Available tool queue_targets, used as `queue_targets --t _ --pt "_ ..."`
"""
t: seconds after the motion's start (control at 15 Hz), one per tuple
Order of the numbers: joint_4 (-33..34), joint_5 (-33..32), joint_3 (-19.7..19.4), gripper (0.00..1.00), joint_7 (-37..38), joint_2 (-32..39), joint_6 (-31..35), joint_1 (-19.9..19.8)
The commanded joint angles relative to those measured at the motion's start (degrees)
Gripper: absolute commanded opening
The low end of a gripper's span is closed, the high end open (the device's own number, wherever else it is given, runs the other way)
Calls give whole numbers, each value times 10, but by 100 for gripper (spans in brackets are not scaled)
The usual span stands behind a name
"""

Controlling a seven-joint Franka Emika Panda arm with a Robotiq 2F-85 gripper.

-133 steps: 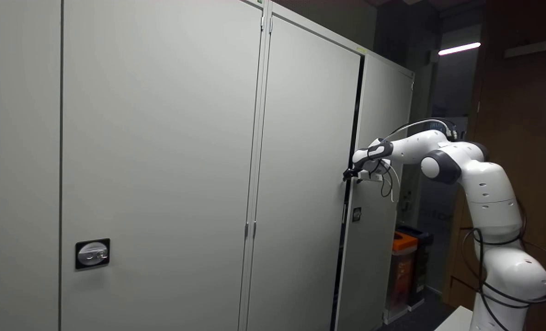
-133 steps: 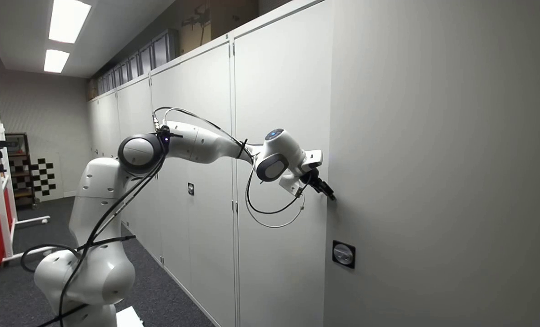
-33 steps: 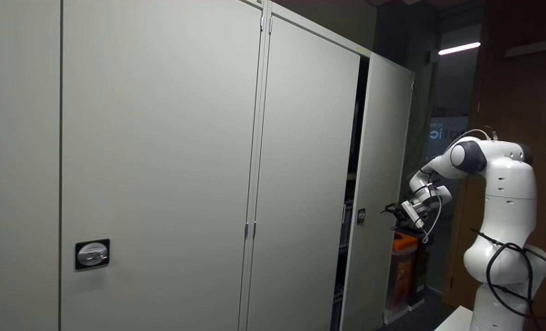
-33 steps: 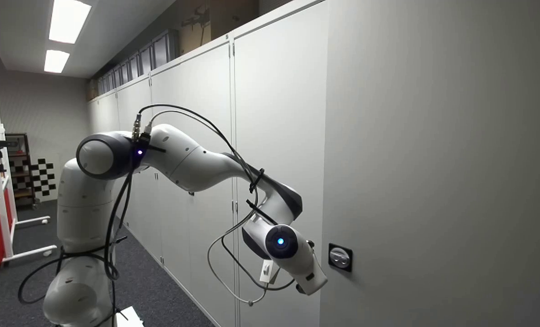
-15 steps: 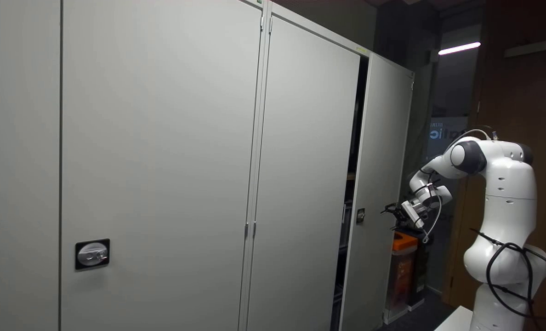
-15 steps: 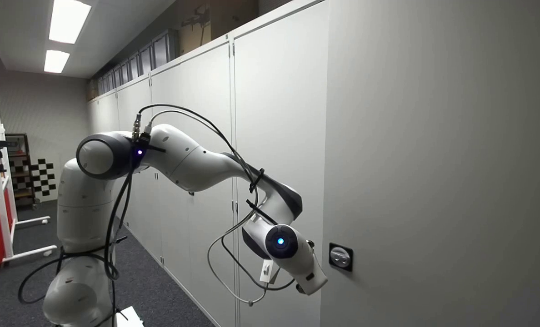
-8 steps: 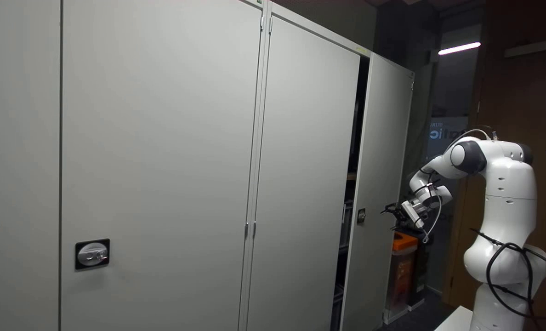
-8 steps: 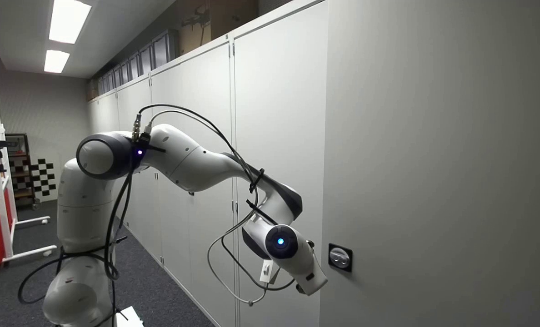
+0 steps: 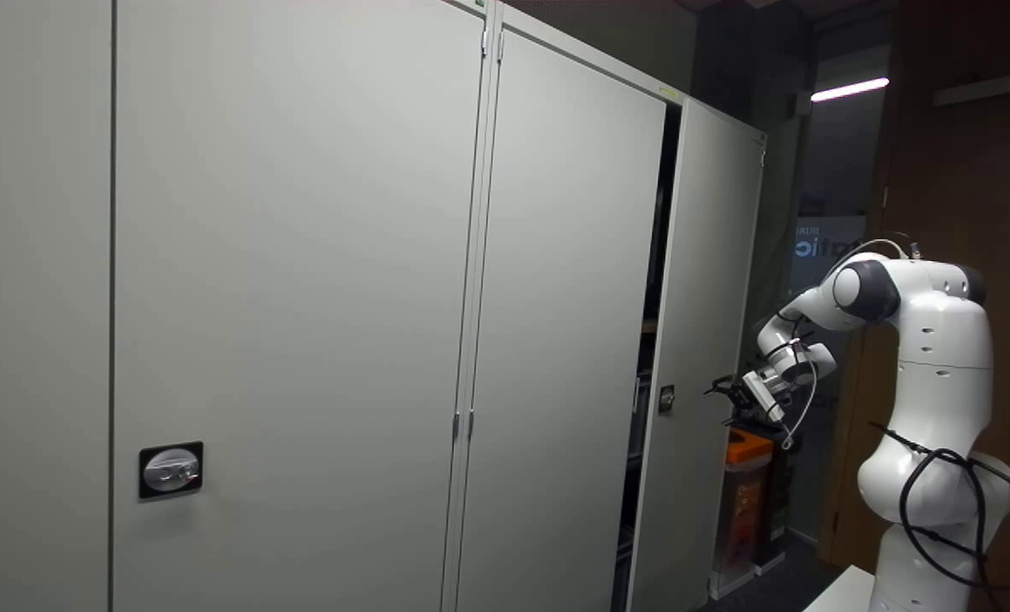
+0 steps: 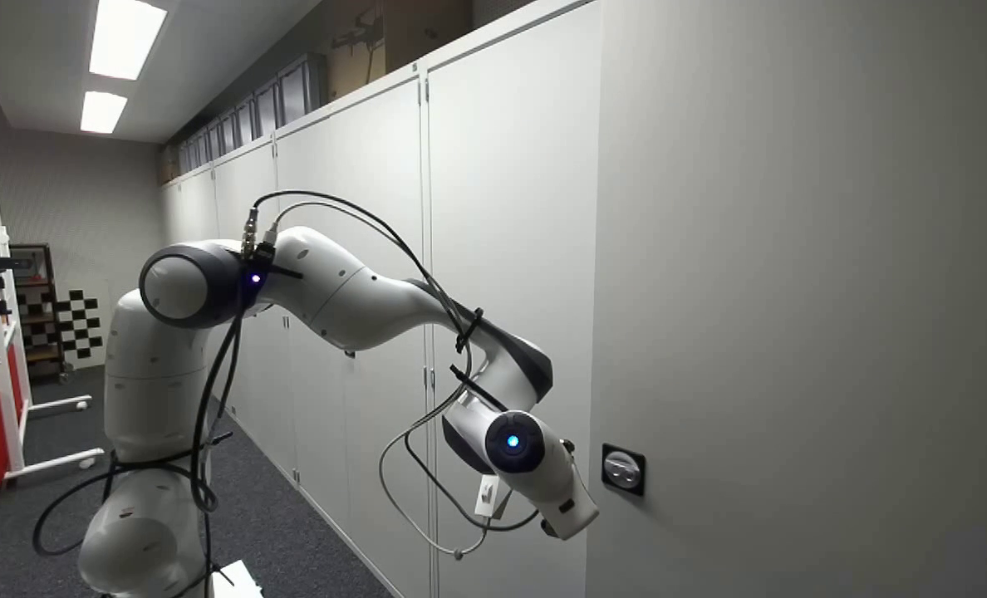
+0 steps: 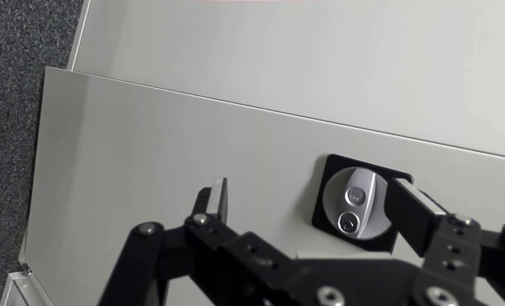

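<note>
In the wrist view I see my gripper point(image 11: 315, 196) with both fingers point(image 11: 409, 212) standing wide apart, and it has hold of nothing. Behind them sits the lock point(image 11: 354, 203), silver on black, fixed to the door point(image 11: 159, 153). One finger covers the edge of this lock in my sight. Dark carpet point(image 11: 10, 127) runs along the left edge.

In an exterior view the gripper hangs in front of the same door, near the lock and apart from it. This door is slightly ajar: a dark gap point(image 9: 662, 229) separates it from the neighbouring door point(image 9: 564, 297). An orange bin point(image 9: 743, 510) stands at its hinge side.

In an exterior view the arm point(image 10: 352, 307) hides the fingers, so I cannot judge them from there. The lock is visible just beside the arm's end. Grey boxes point(image 10: 294, 93) stand in a row on the cabinets point(image 10: 369, 141).
</note>
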Motion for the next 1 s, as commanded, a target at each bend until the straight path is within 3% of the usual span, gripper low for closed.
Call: queue_targets --t 0.0,0.33,0.67,0.93 --pt "0 -1 0 100 1 0 0 -1" --pt "5 37 1 100 4 2 9 -2" --pt "2 137 3 100 -12 9 22 1" --pt "4 180 1 100 -21 23 14 1"
